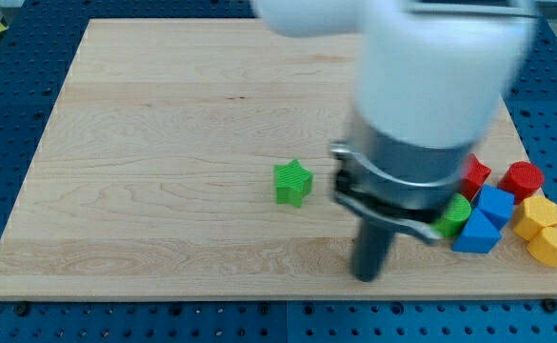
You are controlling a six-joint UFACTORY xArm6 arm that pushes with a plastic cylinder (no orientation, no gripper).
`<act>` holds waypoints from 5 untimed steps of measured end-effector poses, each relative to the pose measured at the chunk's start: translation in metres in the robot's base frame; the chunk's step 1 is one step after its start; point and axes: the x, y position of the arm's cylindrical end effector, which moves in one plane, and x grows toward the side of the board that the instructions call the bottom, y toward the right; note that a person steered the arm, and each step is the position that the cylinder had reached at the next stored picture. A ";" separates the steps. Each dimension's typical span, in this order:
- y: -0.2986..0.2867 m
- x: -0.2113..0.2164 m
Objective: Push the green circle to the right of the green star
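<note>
The green star [293, 183] lies on the wooden board [164, 143] near the middle, toward the view's bottom. The green circle [455, 215] sits at the view's right, partly hidden behind the arm, touching the blue blocks. My tip [368, 277] is at the end of the dark rod, below and to the right of the green star and to the left of the green circle, touching neither.
A cluster sits at the board's right edge: a red star [475, 175], a red cylinder [523, 179], two blue blocks [494, 205] [476, 233], two yellow blocks [536, 216] [554, 245]. The arm's large white body [430, 86] hides the board's upper right.
</note>
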 end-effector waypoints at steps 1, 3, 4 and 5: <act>0.074 0.011; 0.121 -0.006; 0.120 -0.023; 0.095 -0.047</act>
